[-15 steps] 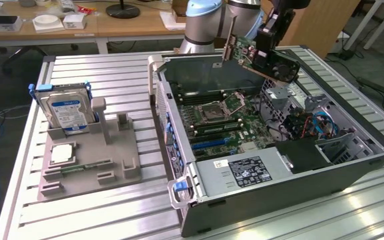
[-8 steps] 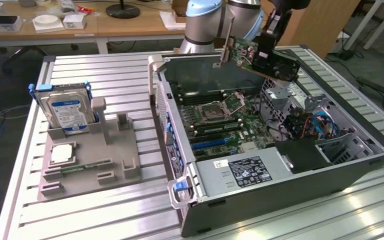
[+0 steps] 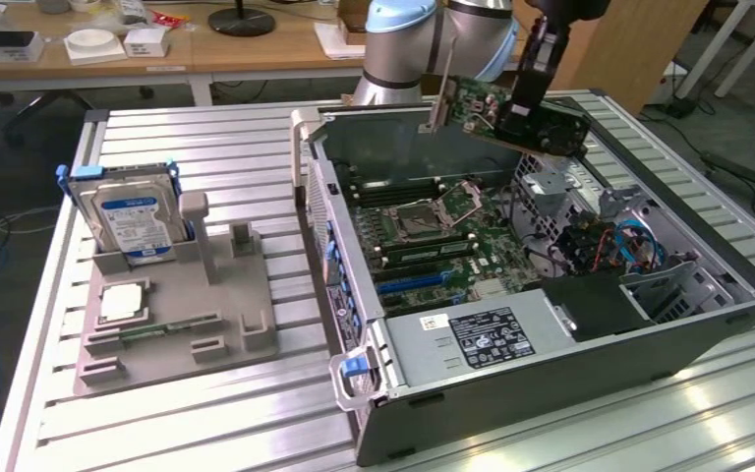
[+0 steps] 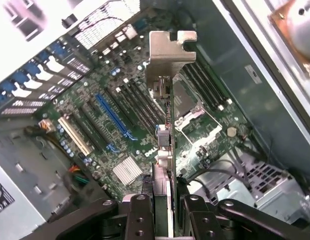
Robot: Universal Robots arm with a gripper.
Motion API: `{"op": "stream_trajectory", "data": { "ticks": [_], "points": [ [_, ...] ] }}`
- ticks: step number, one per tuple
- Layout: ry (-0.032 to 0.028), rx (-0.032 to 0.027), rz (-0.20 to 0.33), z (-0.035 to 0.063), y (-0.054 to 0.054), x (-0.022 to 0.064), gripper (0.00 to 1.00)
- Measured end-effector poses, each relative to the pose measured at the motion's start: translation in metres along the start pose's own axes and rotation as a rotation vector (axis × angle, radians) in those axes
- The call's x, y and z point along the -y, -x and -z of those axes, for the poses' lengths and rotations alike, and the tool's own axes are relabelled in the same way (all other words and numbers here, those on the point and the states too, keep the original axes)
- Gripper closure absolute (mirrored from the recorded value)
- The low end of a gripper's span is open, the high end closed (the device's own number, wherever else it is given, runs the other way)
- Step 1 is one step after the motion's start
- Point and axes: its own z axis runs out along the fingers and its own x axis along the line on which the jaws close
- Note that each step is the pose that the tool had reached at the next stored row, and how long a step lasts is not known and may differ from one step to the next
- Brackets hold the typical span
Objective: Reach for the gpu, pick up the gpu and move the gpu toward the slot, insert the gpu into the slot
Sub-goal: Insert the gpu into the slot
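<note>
My gripper (image 3: 525, 116) is shut on the gpu (image 3: 490, 106) and holds it in the air above the far end of the open computer case (image 3: 351, 285). The card hangs tilted, with its green board and silver bracket toward the exterior view's left. In the wrist view the gpu (image 4: 167, 100) is seen edge-on, and its metal bracket (image 4: 170, 50) points away from my gripper (image 4: 165, 210). The black fingers (image 4: 138, 215) clamp it from both sides. Below lies the motherboard with the long blue slot (image 4: 113, 117), well apart from the card. The blue slot (image 3: 411, 280) sits mid-board.
On the grey fixture (image 3: 168, 324) at the exterior view's left stand a silver hard drive with blue label (image 3: 135, 221), a processor (image 3: 126, 302) and a green memory stick (image 3: 154, 331). Inside the case are a power supply (image 3: 483, 334), a drive cage with cables (image 3: 613, 246) and a heatsink (image 4: 127, 170).
</note>
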Motion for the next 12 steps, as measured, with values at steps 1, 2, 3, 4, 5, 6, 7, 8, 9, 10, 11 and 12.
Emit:
{"op": "stream_trajectory", "data": {
  "ticks": [1,2,3,4,5,6,7,8,9,10,11,12],
  "points": [
    [0.0003,0.0001,0.018,-0.0003,0.000,0.0000,0.72],
    [0.0002,0.0004,0.032,-0.0007,0.000,0.0000,0.72],
    [0.0002,0.0006,0.048,-0.0011,0.000,0.0000,0.72],
    [0.0005,0.0007,0.066,-0.0017,0.000,0.0000,0.72],
    [0.0010,0.0006,0.084,-0.0025,0.000,0.0000,0.72],
    [0.0015,0.0005,0.102,-0.0036,0.000,0.0000,0.72],
    [0.0020,0.0004,0.119,-0.0050,0.000,0.0001,0.72],
    [0.0025,0.0003,0.138,-0.0064,0.000,0.0001,0.72],
    [0.0030,0.0003,0.156,-0.0079,0.000,0.0001,0.72],
    [0.0036,0.0001,0.175,-0.0095,0.000,0.0001,0.72],
    [0.0041,0.0000,0.193,-0.0108,0.000,0.0001,0.72],
    [0.0047,-0.0002,0.210,-0.0122,0.000,0.0001,0.72]
  ]
}}
